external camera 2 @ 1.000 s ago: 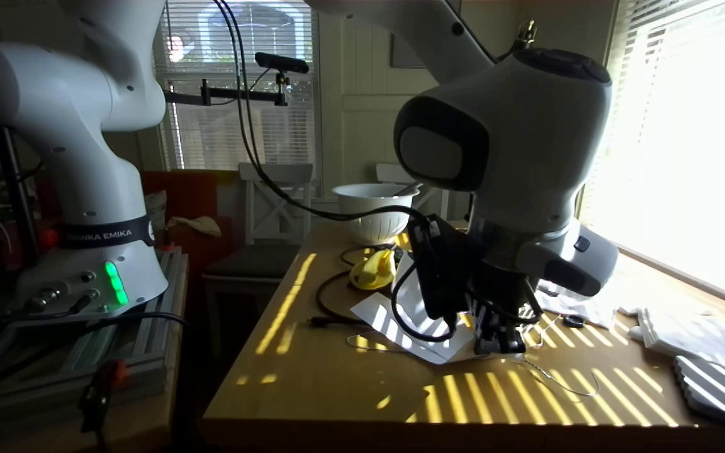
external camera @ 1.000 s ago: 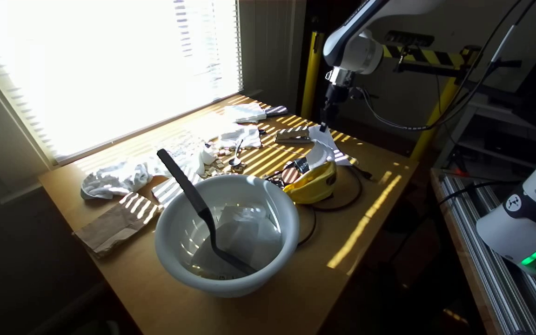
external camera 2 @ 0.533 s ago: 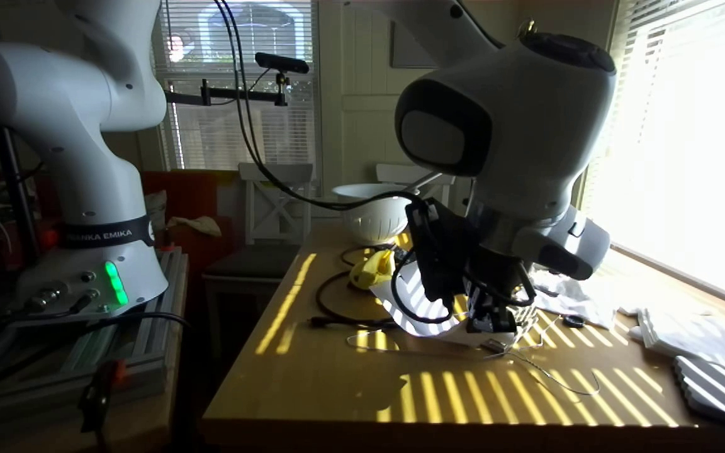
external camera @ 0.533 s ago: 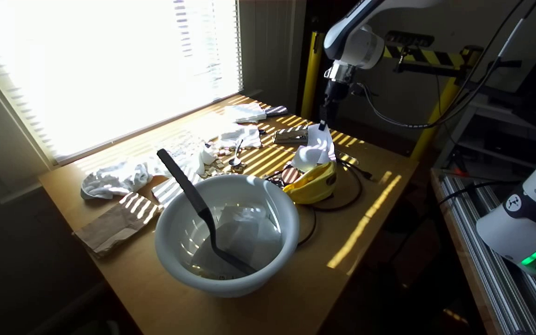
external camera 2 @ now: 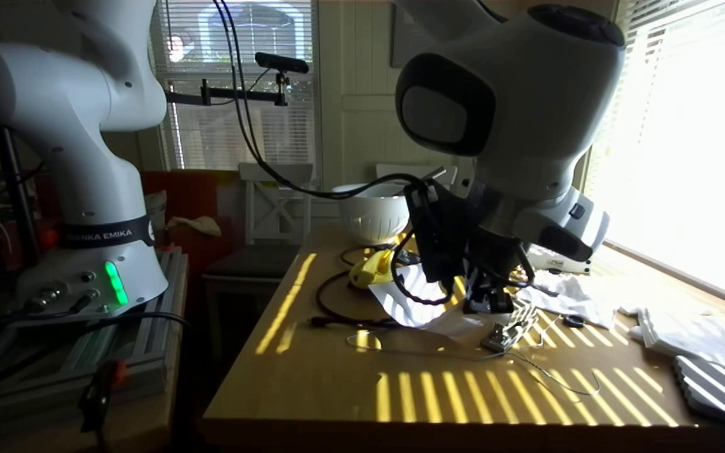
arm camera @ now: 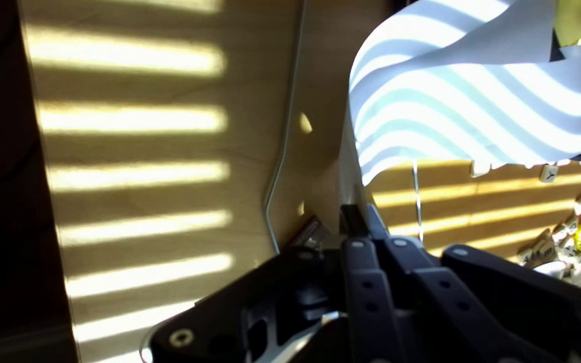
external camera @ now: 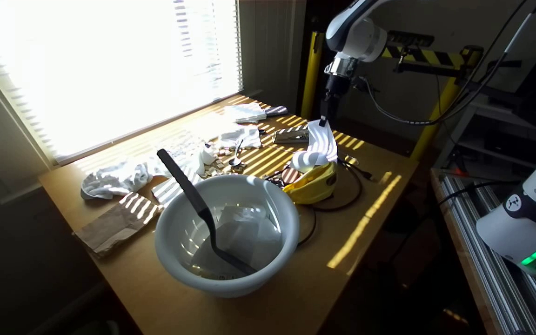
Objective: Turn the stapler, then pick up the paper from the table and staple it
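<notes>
Cannot see the pinched edge of the paper [arm camera: 467, 106] in the wrist view, hidden inside the pincer [arm camera: 364, 220]. Can make out only one end of the stapler [arm camera: 312, 233] there, otherwise covered by the pincer. Cannot name the yellow object [arm camera: 578, 22], cut off at that view's top right corner. Get no look at the lower part of the spatula [external camera 2: 435, 173] in an exterior view, hidden by the wall of the white bowl [external camera 2: 372, 220]. Cannot read the letter tiles [external camera: 220, 164] in an exterior view, too small, nor see the whole robot arm [external camera: 361, 39], cut off by the top edge.
</notes>
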Controlling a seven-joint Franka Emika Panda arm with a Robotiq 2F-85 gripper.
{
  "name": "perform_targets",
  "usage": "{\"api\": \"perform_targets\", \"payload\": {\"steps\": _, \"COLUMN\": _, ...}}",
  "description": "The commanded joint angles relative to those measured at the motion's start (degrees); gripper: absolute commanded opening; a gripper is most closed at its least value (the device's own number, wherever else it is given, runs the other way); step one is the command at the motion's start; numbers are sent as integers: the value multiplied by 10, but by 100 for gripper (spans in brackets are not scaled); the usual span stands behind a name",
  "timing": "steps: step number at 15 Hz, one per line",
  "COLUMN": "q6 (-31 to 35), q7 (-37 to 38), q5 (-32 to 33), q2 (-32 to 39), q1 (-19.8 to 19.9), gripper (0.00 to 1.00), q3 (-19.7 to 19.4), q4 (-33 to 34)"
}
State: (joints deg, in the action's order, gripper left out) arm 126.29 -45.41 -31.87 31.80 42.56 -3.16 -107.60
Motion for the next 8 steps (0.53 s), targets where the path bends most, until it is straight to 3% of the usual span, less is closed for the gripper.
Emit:
{"api": "perform_targets", "payload": {"steps": 1, "q6": 1, "q7": -11, "q5": -31, "q2": 4, "q1": 6, "gripper": 0, "q3": 3, "q4": -1}}
{"api": "perform_targets", "payload": {"steps": 8, "q6": 31, "q7": -15, "q5": -64, "q2": 25, "q1": 2, "gripper": 0, "q3": -1, "q4": 9}}
